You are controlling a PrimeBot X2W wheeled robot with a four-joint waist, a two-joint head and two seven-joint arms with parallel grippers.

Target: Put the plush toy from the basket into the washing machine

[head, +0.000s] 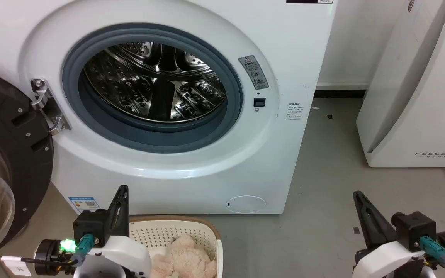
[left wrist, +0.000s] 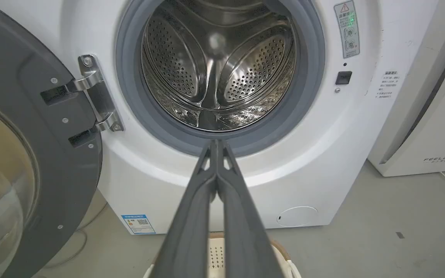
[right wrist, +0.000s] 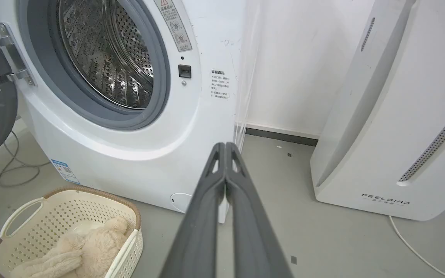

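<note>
Low and well apart — left gripper (head: 123,191) and right gripper (head: 358,196), each closed tip to tip

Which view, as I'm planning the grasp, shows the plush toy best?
The right wrist view: most of the plush toy shows, lying in the basket. In the head view the left arm covers part of it.

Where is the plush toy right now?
Head view, bottom centre: the plush toy lies in the basket on the floor before the washing machine, just right of the left gripper.
</note>
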